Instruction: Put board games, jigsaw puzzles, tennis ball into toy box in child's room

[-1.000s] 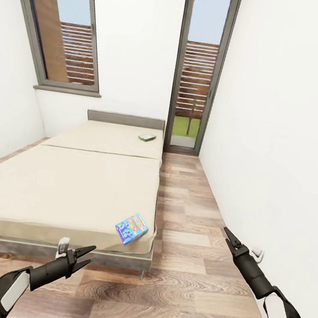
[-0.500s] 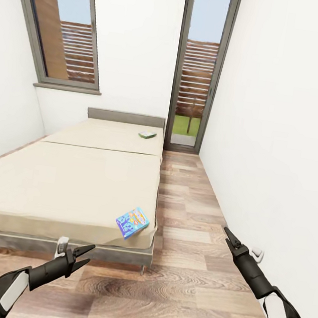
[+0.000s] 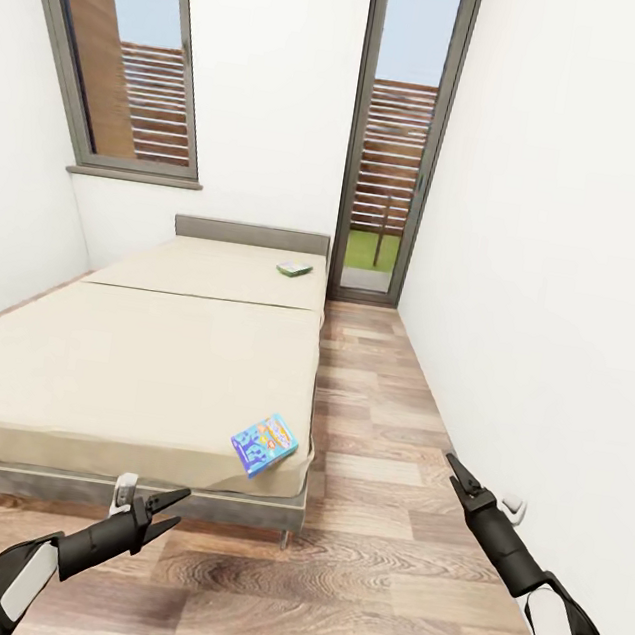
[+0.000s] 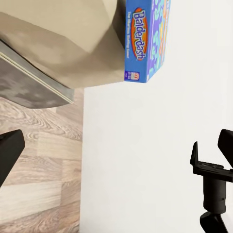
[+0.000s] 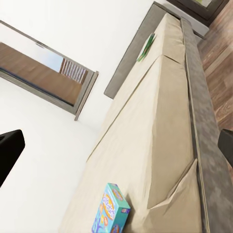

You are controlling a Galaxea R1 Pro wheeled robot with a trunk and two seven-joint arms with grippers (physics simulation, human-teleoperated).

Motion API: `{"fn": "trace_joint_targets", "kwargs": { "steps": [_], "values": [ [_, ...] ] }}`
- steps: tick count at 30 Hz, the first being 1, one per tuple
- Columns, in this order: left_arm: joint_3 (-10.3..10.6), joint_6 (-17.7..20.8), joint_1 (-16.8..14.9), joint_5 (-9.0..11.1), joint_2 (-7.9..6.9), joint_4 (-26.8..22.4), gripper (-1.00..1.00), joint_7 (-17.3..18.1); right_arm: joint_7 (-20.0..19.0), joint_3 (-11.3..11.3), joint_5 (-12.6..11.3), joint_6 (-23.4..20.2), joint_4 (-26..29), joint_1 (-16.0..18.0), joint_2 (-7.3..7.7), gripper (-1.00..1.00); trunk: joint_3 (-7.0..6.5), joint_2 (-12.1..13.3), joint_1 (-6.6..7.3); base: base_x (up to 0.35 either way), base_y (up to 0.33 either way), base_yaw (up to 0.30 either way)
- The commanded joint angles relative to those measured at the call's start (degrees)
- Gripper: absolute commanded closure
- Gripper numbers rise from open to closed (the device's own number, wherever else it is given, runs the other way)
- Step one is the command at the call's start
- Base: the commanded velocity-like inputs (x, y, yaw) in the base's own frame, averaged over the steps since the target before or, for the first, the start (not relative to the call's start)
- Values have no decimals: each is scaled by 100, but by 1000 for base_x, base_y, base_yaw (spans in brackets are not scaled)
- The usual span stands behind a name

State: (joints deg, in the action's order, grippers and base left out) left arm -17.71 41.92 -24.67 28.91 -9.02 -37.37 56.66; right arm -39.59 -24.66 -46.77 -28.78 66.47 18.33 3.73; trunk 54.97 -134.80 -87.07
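I count two board games on one bed (image 3: pixel 129 362): a blue carton (image 3: pixel 263 444) beyond my left fingers (image 3: pixel 165 510), a green-white carton (image 3: pixel 294 269) farther off; two windows; two grippers

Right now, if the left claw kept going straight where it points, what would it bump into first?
Probably the bed's near corner, close to the blue Balderdash box lying there. The left claw aims up toward it, though depth is unclear.

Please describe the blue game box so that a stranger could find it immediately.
Find the wide cream bed on the room's left side. At its near corner beside the wood floor lies the blue carton, lettered Balderdash. The other carton, green and white, lies far off by the headboard.
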Motion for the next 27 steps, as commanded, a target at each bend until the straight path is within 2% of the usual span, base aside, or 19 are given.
{"fn": "trace_joint_targets", "kwargs": {
  "steps": [1, 9, 21, 27],
  "values": [
    [-5, 36, -3, 19, 1, 2, -100, 6, -3, -5, -38, -45, -1, 4, -1, -100, 5, -2, 1, 0, 0, 0],
    [-5, 33, -3, 18, 5, 2, -100, -2, 4, 10, -29, -34, -46, 5, -3, -100, 5, -2, 1, 20, 0, 0],
    [-2, 28, -3, 18, 5, 2, -100, -7, 4, 14, -21, -31, -75, 4, -9, -100, 5, -2, 1, 141, -47, 0],
    [-4, 27, -3, 18, 5, 1, -100, -9, 4, 14, -4, -31, -81, 4, -118, -100, 5, -2, 1, 75, -9, 0]
  ]
}}
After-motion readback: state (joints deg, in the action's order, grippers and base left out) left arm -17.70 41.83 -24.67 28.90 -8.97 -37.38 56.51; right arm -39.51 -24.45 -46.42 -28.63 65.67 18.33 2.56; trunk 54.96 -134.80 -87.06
